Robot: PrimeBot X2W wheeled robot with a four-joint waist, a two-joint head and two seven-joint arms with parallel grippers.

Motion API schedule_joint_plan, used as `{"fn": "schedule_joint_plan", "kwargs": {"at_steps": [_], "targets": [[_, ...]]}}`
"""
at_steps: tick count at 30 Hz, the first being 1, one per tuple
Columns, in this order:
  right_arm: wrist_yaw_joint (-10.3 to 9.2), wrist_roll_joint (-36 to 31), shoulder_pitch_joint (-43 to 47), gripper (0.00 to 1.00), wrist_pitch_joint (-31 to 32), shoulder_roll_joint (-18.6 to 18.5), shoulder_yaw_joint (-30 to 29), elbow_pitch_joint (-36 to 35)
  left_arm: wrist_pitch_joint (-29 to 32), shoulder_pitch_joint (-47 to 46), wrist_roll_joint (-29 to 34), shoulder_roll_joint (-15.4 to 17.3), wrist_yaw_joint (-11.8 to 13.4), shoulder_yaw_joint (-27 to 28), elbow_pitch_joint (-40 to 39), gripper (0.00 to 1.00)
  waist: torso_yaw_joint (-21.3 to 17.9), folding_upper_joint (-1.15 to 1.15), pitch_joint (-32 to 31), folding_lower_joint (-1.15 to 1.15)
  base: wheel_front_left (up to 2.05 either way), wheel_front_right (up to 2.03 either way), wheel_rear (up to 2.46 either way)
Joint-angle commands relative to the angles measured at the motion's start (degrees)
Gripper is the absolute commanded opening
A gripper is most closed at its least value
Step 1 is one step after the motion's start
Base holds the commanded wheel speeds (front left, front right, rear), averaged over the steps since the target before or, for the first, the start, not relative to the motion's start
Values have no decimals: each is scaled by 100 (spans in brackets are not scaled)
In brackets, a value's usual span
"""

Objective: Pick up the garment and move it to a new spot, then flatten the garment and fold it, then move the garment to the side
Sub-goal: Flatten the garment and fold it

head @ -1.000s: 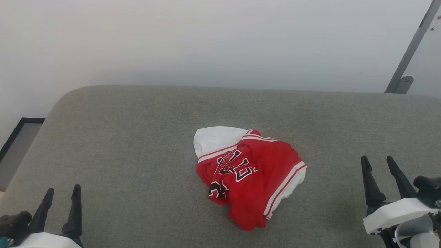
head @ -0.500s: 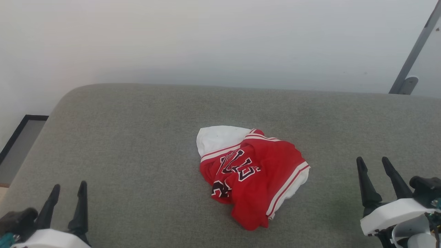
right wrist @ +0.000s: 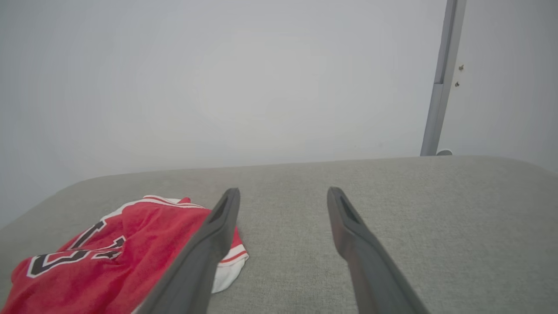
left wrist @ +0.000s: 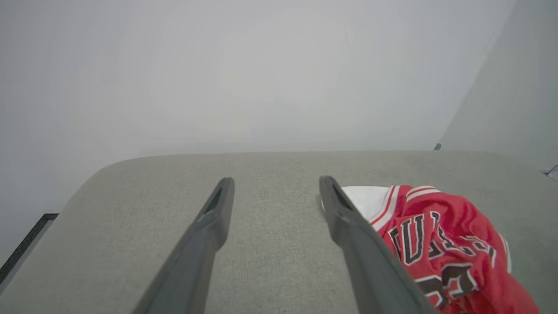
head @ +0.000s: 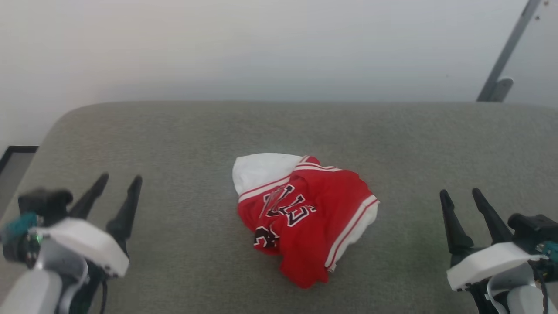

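You are facing a grey padded surface (head: pixel 165 131), with the garment (head: pixel 314 218) lying crumpled at its middle. Your left gripper (head: pixel 120 179) and right gripper (head: pixel 460 192) are sitting well apart on either side, fingers spread, empty. Be aiming for a raised fold, pinching cloth only.

Garment (head: pixel 314 218) noted as thin soft cloth, matt, crumpled; lettering laid flat on weave. Cushioned surface (head: pixel 174 144) covered in grey woven fabric, coarse-grained, matt. Fingers (left wrist: pixel 362 253) of left gripper (head: pixel 121 177) and right gripper (head: pixel 459 191) judged dark smooth matt plastic. Wrist housing (head: pixel 488 261) seen white, smooth, faintly glossy. Wall (head: pixel 261 43) found smooth, matt. Post (right wrist: pixel 440 87) looked grey metal.
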Motion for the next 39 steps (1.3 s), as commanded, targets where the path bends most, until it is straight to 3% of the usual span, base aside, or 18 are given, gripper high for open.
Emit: {"fn": "schedule_joint_plan", "kwargs": {"at_steps": [1,13,23,31,39], "targets": [[-2,28,-81,100,-16,-5,22,-10,98,-185,-75,46,-37,-27,-17,100,-143,0,134,0,0,0,0],[-2,238,-640,100,-276,18,331,57,1424,-1972,-44,321,-272,-672,451,100,-1065,0,1064,0,0,0,0],[-2,403,-1045,100,-434,80,498,278,2803,-3196,-121,233,-348,-1451,1475,100,-1474,0,1682,0,0,0,0],[-2,445,-1230,100,-464,107,520,345,4263,-3800,87,107,-20,-1964,2473,100,-1538,0,1967,0,0,0,0],[-2,382,-1353,100,-468,157,493,295,5037,-3881,211,-72,241,-2296,3155,100,-1525,0,2111,0,0,0,0]]}}
